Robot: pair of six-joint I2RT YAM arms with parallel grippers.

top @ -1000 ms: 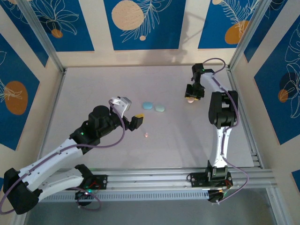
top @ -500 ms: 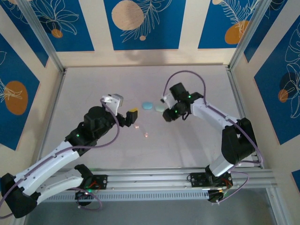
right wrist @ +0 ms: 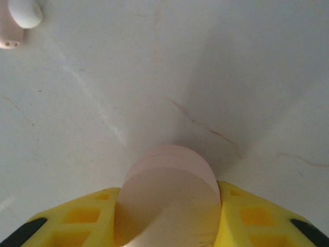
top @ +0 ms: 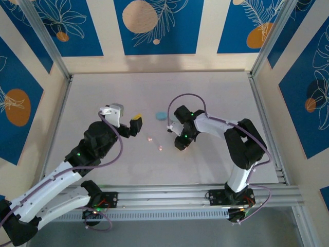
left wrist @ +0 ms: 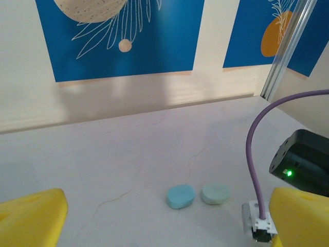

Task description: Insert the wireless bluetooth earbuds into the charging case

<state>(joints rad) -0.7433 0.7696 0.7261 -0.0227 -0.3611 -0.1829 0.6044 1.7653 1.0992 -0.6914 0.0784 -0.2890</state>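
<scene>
My right gripper (right wrist: 169, 216) is shut on a pale pink charging case (right wrist: 172, 190), held low over the white table between the yellow fingers (right wrist: 247, 216). A pale pink earbud (right wrist: 15, 23) lies on the table ahead of it, at the top left of the right wrist view. From above, two tiny pink earbuds (top: 149, 139) (top: 160, 148) lie left of the right gripper (top: 180, 143). My left gripper (top: 134, 125) hovers open to their left, nothing between its fingers (left wrist: 31, 218).
A blue case (left wrist: 180, 196) and a pale teal case (left wrist: 215, 193) lie side by side on the table beyond the left gripper. The blue case (top: 161, 115) sits just left of the right arm's wrist. Metal frame posts (top: 49, 43) and patterned walls close off the back and sides.
The right arm has swung from the far right to the table's middle, carrying the pink case down beside the earbuds. The left gripper has drawn back to the left, still open.
</scene>
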